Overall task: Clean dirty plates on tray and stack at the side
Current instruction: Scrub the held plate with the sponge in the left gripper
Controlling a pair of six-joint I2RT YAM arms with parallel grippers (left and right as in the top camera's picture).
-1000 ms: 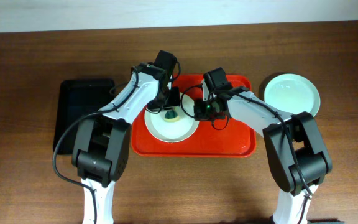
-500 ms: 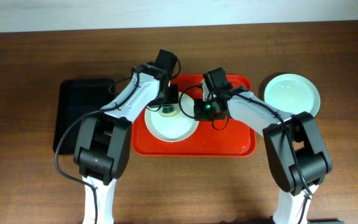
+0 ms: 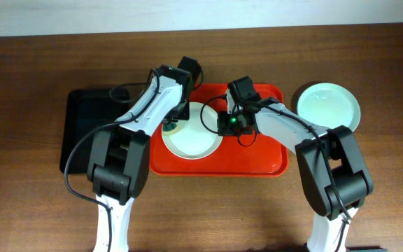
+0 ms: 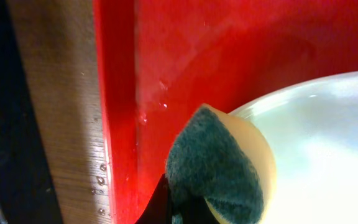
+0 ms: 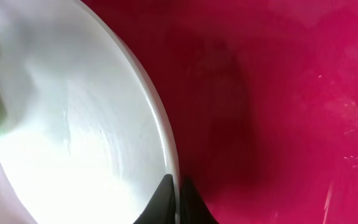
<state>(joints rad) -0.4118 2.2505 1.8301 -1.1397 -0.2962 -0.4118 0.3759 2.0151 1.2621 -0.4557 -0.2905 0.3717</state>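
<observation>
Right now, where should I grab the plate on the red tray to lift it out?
Pinch the plate by its raised right rim, coming in low from the right. It lies flat and shallow in the tray, so only the rim offers a bite; the left claw and sponge crowd the left side. The right claw straddles that rim.

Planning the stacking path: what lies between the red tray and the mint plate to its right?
Only bare wooden table separates tray and plate, per the overhead view.
</observation>
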